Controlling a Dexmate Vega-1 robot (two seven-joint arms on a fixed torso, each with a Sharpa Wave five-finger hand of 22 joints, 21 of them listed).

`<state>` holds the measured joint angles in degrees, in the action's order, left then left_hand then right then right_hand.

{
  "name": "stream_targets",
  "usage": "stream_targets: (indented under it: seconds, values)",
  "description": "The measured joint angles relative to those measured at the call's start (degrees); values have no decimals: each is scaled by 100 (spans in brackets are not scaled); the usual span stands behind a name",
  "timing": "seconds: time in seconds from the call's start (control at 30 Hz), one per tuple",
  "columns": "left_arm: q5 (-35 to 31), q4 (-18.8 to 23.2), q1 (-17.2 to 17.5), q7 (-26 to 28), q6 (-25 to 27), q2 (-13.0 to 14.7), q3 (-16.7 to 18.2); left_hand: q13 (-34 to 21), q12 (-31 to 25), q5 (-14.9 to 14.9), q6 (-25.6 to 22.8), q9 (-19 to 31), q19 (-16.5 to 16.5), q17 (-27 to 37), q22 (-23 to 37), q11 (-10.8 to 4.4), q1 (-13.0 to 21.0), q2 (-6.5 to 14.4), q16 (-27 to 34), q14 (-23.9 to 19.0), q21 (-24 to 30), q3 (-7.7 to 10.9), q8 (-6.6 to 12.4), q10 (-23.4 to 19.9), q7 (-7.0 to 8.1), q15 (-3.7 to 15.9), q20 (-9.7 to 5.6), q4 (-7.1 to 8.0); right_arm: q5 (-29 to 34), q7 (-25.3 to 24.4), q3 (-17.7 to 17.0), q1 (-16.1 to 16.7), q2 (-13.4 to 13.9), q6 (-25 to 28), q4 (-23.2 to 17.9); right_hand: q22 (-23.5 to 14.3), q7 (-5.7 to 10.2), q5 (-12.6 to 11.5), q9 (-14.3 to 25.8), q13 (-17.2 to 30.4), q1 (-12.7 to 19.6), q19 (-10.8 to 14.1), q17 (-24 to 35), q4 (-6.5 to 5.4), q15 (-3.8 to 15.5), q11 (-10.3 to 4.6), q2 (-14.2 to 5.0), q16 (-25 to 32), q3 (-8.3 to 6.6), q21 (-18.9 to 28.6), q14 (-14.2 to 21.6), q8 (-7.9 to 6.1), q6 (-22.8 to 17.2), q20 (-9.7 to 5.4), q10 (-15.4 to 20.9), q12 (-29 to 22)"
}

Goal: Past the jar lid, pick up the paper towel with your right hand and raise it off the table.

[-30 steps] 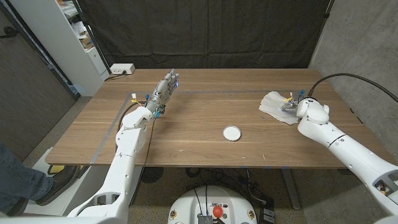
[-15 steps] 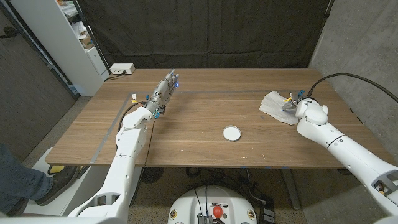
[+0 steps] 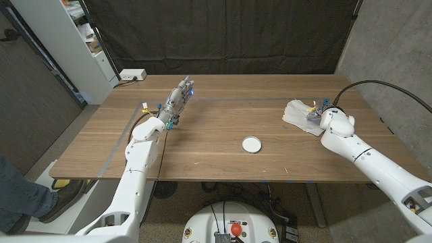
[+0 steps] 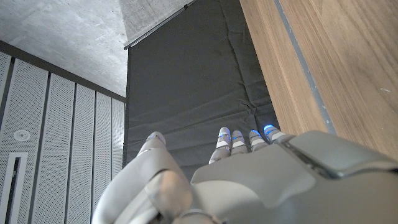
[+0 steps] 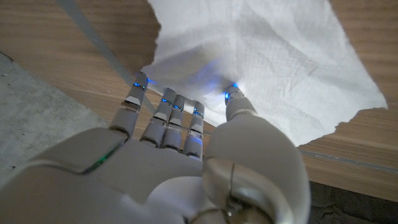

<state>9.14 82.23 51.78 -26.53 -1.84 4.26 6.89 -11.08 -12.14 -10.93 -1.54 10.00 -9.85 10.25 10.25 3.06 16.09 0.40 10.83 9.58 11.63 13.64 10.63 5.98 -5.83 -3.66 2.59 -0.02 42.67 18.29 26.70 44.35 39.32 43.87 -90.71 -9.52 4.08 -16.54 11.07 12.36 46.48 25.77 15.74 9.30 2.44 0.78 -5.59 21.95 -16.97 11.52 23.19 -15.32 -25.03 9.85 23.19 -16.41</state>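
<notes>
Nothing much has shifted since a second ago: both arms sit where they were, and the right hand has only settled a touch on the paper towel at the far right of the table. From the wrist, its fingers and thumb press into the crumpled sheet, gathering a fold, though whether they truly pinch it I cannot tell. The jar lid lies nearer, toward the middle, well apart. My worry is that thin paper slides out or tears if the hand lifts before the fold is caught. The left hand waits far left, fingers straight together, holding nothing
</notes>
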Motion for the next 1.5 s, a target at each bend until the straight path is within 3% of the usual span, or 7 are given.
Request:
stream_targets:
  seconds: [0.43,0.87,1.23,1.5]
  values:
    - [11,54,40,17,8,-8,-8,1,0,0,0,0,0,0,0,-31,0,0,0,0,0,-1,0,-31,0,0,0,-1,20,-151,10,34,-65,-39,52,0,91,175,28,5,350,236,305,1,34,-193,-122,504,1,0,584,-87,-439,-136,640,-150]
    - [13,104,68,32,35,-22,-39,1,0,0,-31,0,0,0,0,-31,-30,30,0,0,0,-15,0,-31,31,0,0,-15,16,-411,-87,162,-96,-123,45,0,236,303,28,51,660,418,561,25,62,-416,-123,861,-22,0,982,-180,-872,-280,1199,-312]
    - [8,151,79,39,62,-21,-55,2,0,0,-31,0,0,0,0,-31,-30,30,0,0,0,-15,0,-31,31,0,0,-14,11,-652,-165,278,-150,-162,12,1,389,349,58,139,880,460,542,34,94,-621,-101,889,-108,0,1193,-331,-1456,-322,1769,-548]
    - [6,166,81,39,74,-18,-59,2,0,0,-31,0,0,0,0,-31,-30,30,0,0,0,-15,0,-31,31,0,0,-14,10,-817,-221,366,-181,-193,-35,1,441,405,59,203,967,480,567,10,105,-691,-74,891,-132,0,1347,-336,-1665,-342,2024,-682]
